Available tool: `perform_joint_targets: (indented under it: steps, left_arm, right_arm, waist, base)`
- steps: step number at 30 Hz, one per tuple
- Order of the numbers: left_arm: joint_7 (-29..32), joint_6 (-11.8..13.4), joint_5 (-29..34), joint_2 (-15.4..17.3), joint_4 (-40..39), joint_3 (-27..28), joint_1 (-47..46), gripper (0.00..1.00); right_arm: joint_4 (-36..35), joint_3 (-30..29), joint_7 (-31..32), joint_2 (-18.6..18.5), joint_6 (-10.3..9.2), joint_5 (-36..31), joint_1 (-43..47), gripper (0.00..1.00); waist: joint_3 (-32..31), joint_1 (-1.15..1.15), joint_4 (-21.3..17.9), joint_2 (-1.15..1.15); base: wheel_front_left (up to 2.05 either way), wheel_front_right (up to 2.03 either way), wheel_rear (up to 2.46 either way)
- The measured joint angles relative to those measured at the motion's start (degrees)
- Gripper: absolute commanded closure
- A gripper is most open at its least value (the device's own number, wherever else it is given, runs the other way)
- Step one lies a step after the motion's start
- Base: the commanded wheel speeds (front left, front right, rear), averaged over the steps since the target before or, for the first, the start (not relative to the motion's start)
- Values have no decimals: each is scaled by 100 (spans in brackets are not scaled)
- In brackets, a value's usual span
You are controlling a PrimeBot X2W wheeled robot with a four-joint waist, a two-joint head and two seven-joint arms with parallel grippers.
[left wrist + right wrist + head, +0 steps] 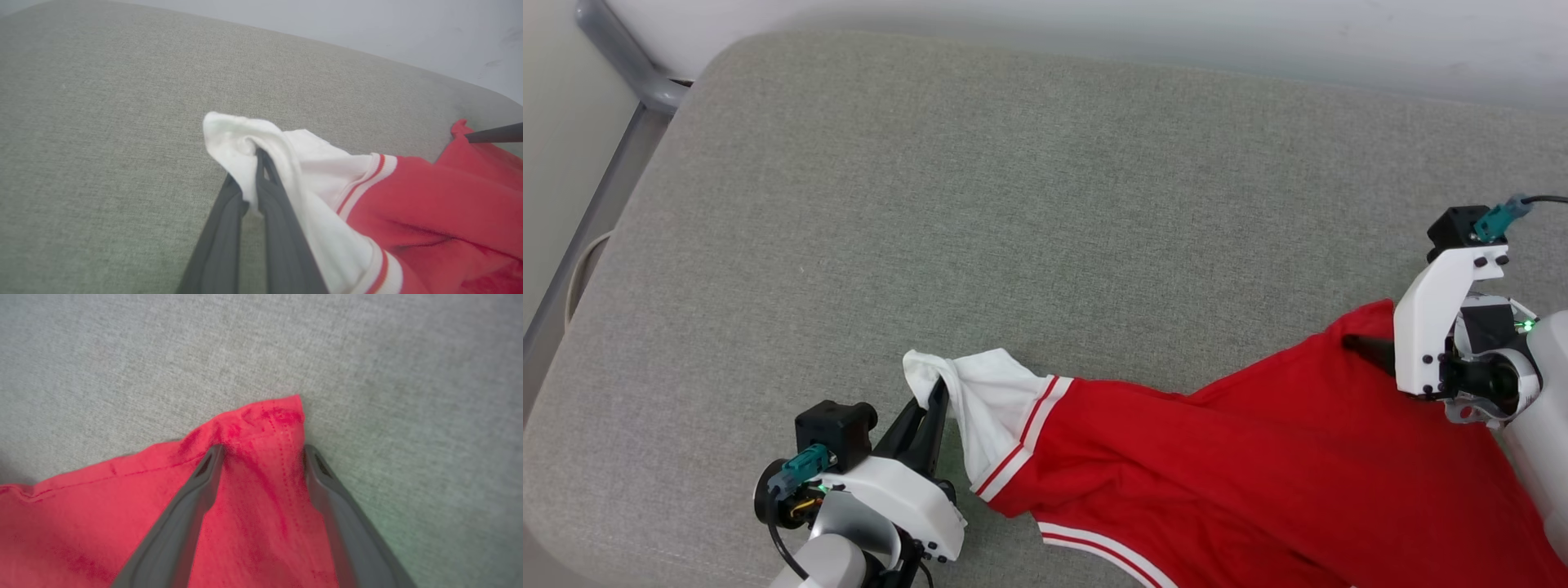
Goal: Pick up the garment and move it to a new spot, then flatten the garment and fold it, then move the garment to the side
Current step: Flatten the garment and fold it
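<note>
While the left gripper (938,390) sits near the surface's near-left corner, its two dark fingers are pressed together on the bunched white sleeve (988,400) of the garment (1258,465). Left wrist view: same pinch, left gripper (250,169) clamped on a wad of white cloth, with the sleeve's red-and-white stripe trim (363,179) just beyond. The garment lies on the grey-green padded surface (1013,204) along its near edge. It stretches from the sleeve toward the right edge, red body loosely wrinkled, not flat. Lettering can't be seen. The right gripper (1368,349) is by the right edge at the garment's far red corner. Right wrist view: the right gripper (263,451) has its fingers spread apart, tips down on the red cloth either side of that stitched corner (282,416), nothing pinched. Cloth between the tips is slightly puckered. A grey rail (629,65) stands past the far-left corner.
</note>
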Motion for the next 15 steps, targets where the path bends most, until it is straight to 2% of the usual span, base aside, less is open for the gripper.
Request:
perform_joint_targets:
  steps: [1,2,7,15]
  left_arm:
    - [-8,-23,-1,-8,34,-4,-9,100]
    - [-29,-30,-8,-11,57,-8,-10,100]
    - [-55,-48,-44,-22,157,-12,-21,100]
    - [-27,-88,-12,253,269,120,-361,100]
  right_arm:
    - [58,90,101,-19,0,51,-46,62]
    - [96,134,196,-24,-1,146,-86,100]
    - [170,355,175,-81,1,447,-109,100]
    - [190,365,-661,-152,4,659,-300,100]
  waist:
    - [9,0,8,0]
    - [15,0,12,0]
    - [-11,0,-14,0]
    - [-276,0,-273,0]
  base:
    - [0,0,0]
    - [0,0,0]
    - [0,0,0]
    - [0,0,0]
